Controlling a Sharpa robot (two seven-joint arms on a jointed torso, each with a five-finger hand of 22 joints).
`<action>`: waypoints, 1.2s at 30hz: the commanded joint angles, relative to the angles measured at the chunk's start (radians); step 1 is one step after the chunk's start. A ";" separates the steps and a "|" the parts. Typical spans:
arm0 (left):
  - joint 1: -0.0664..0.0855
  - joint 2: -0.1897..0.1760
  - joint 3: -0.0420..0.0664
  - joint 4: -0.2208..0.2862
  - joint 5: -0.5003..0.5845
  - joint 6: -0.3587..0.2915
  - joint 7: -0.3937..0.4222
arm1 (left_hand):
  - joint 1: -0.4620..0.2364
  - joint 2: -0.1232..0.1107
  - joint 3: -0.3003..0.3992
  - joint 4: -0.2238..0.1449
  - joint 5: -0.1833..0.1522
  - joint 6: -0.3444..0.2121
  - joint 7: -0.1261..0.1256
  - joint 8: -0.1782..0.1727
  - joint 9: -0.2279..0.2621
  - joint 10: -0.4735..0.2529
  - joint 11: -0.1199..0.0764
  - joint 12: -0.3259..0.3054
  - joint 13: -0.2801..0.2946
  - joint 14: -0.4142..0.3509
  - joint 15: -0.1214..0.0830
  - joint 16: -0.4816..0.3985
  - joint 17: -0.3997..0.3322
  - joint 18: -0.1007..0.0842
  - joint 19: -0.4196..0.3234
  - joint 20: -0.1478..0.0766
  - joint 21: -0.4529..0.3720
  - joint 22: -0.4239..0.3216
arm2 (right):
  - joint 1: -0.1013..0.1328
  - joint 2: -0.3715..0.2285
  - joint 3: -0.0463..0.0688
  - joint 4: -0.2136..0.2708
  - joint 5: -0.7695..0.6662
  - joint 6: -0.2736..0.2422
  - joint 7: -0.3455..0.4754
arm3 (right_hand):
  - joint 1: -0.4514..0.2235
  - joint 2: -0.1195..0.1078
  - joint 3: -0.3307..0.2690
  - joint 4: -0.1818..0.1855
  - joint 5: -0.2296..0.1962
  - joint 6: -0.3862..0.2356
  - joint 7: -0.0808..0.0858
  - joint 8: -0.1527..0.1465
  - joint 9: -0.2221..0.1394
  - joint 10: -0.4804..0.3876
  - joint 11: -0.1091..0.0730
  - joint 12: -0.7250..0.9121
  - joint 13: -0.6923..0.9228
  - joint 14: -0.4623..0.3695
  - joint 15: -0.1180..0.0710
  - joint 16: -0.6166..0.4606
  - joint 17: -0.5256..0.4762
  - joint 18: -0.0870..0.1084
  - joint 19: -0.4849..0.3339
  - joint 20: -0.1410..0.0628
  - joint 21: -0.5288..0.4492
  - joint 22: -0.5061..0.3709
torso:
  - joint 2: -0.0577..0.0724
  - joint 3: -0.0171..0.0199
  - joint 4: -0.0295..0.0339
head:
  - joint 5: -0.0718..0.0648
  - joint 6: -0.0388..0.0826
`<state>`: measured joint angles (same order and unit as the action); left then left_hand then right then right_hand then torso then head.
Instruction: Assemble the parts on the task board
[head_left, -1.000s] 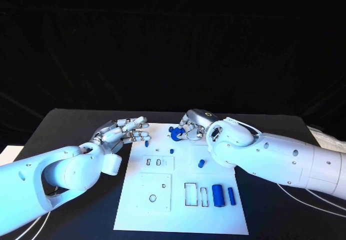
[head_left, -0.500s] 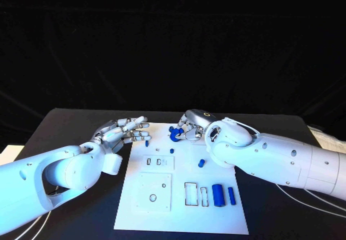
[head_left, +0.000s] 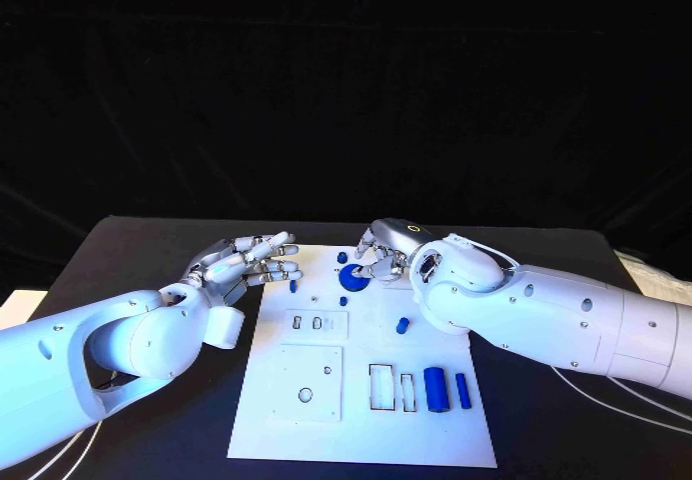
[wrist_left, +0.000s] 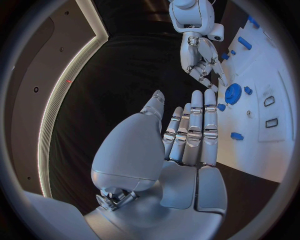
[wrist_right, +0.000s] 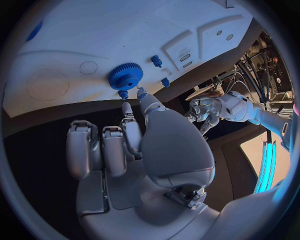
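Observation:
A blue gear (head_left: 352, 281) lies flat on the white task board (head_left: 361, 440) near its far edge. My right hand (head_left: 387, 254) hovers just behind it, holding nothing. In the right wrist view the gear (wrist_right: 125, 76) rests on the board (wrist_right: 94, 35), and the fingertips (wrist_right: 139, 92) sit close beside it with a small blue peg (wrist_right: 123, 93) next to them. My left hand (head_left: 245, 262) is raised at the board's far left corner, fingers spread and empty. The left wrist view shows my left hand (wrist_left: 187, 145), the gear (wrist_left: 233, 93) and my right hand (wrist_left: 200, 60) apart from the gear.
Small blue pegs (head_left: 293, 286) (head_left: 345, 301) (head_left: 404, 325) stand on the board. Two long blue bars (head_left: 434, 390) (head_left: 463, 392) lie beside rectangular slots (head_left: 381, 388) at the near right. A square inset plate (head_left: 306, 384) sits at the near left.
The blue gear, held up in my right hand before, now lies on the board just below it. The right hand's fingers have let go. My left hand has barely moved.

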<state>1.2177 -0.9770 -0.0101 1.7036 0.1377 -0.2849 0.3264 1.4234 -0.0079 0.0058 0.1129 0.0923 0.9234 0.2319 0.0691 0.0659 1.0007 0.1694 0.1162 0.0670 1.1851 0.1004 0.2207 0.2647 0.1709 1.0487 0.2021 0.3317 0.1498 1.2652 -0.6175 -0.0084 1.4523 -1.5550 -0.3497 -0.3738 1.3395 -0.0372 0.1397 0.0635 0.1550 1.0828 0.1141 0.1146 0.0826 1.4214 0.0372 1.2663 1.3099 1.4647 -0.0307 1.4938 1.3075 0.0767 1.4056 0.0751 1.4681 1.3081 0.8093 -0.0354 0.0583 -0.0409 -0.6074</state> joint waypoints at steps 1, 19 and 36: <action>0.001 0.002 0.001 0.002 -0.005 0.021 0.002 | 0.005 0.001 0.002 -0.006 0.004 0.002 -0.001 0.004 0.001 -0.004 0.000 0.006 0.001 -0.009 0.001 0.003 0.001 0.009 -0.005 0.001 0.007 0.001 | -0.001 -0.001 -0.001 -0.004 -0.017 0.033 -0.006 | -0.012 0.000 0.001 0.005 0.003 0.004 0.002 0.000 -0.001 -0.003 -0.006 -0.003 -0.005 0.076 -0.006 -0.001 0.118 -0.021 0.003 0.000 0.003 0.009 | 0.000 0.0006 -0.0003 | -0.001 -0.001; 0.001 0.002 0.001 0.002 -0.005 0.021 0.002 | 0.005 0.001 0.002 -0.008 0.003 0.000 0.000 0.003 0.001 -0.006 0.001 0.006 0.000 -0.010 0.002 0.003 0.003 0.009 -0.005 0.001 0.007 0.002 | -0.001 0.002 -0.003 -0.016 0.006 0.070 0.004 | -0.046 -0.050 -0.033 0.021 0.034 -0.120 0.036 -0.055 -0.018 -0.025 0.024 -0.040 -0.028 0.073 0.017 -0.010 0.104 -0.020 -0.003 0.018 0.000 0.003 | 0.000 0.0002 0.0004 | -0.003 -0.003; 0.001 0.003 0.001 0.000 -0.005 0.020 0.002 | 0.005 0.001 0.002 -0.008 0.003 0.000 0.000 0.003 0.001 -0.007 0.001 0.007 0.000 -0.010 0.002 0.003 0.003 0.009 -0.006 0.001 0.007 0.002 | -0.022 0.031 -0.007 -0.055 0.033 0.071 0.011 | -0.039 -0.034 -0.040 0.030 0.064 -0.111 0.036 -0.045 -0.010 -0.023 0.024 -0.034 -0.020 0.073 0.020 -0.010 0.105 -0.019 -0.002 0.025 0.001 0.005 | 0.000 -0.0010 0.0018 | 0.000 -0.008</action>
<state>1.2177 -0.9760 -0.0101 1.7032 0.1374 -0.2834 0.3246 1.4234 -0.0079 0.0088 0.1099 0.0923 0.9234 0.2319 0.0690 0.0659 1.0007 0.1694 0.1162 0.0670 1.1816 0.1038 0.2207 0.2663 0.1709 1.0487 0.2021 0.3359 0.1505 1.2442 -0.5883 -0.0154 1.3988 -1.5256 -0.2833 -0.3716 1.2950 -0.0817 0.1021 0.0925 0.2169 0.9643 0.1498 0.0633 0.0721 1.3936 0.0595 1.2298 1.2892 1.4665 -0.0177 1.4862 1.3080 0.0767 1.4036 0.0953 1.4681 1.3077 0.8097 -0.0360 0.0602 -0.0416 -0.6137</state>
